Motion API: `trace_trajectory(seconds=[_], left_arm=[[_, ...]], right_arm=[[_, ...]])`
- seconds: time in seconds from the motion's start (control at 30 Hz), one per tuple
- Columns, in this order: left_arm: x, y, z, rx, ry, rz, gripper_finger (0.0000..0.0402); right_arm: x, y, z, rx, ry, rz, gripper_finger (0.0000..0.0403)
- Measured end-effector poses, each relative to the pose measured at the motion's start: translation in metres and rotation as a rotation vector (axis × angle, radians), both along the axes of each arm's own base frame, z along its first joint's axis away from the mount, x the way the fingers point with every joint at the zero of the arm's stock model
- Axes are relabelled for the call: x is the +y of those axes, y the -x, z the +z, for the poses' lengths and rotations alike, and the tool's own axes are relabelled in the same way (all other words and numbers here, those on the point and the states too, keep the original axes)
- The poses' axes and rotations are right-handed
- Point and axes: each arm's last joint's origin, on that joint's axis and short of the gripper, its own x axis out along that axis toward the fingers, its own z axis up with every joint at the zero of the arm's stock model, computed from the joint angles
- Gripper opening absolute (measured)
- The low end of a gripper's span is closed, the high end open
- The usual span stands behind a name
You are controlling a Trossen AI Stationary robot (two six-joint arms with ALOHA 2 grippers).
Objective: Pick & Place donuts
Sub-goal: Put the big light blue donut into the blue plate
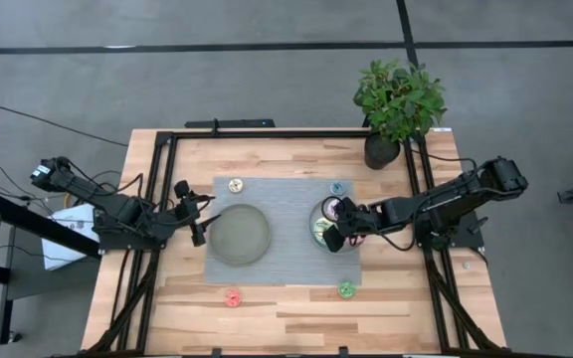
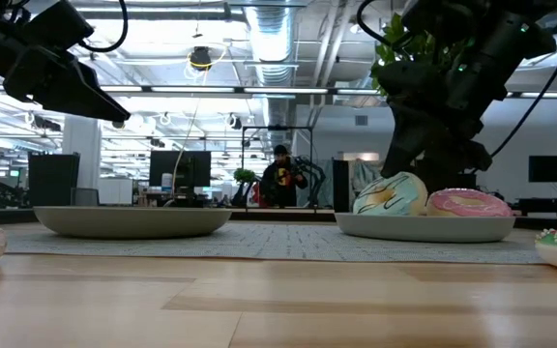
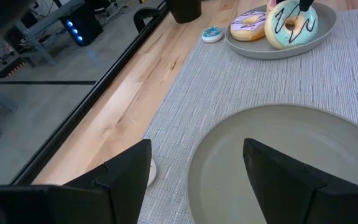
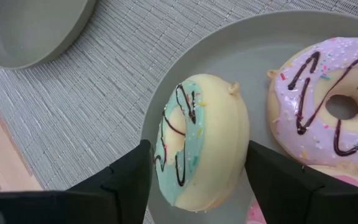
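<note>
Mint donut (image 4: 201,146), on edge in the right plate (image 4: 247,43), between the right gripper's (image 4: 197,180) parted fingers, beside the lilac donut (image 4: 328,109); left gripper (image 3: 194,177) open above the left plate (image 3: 272,143).

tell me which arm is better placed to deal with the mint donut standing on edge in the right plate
Right: its open gripper already straddles the mint donut; the left gripper hovers by the empty plate.

Both arms reach inward (toward table centre) — left end effector (image 1: 199,212) and right end effector (image 1: 334,225) spread apart.
</note>
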Motion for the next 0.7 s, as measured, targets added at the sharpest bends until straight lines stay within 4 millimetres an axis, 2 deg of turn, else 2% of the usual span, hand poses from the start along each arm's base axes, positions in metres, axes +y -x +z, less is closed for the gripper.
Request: trace_trajectory(seconds=[0.7], left_arm=[[0.0001, 0.0001, -0.0001, 0.0, 0.003, 0.002, 0.0248]], right_arm=[[0.0053, 0.0018, 0.0002, 0.022, 0.152, 0.117, 0.0238]])
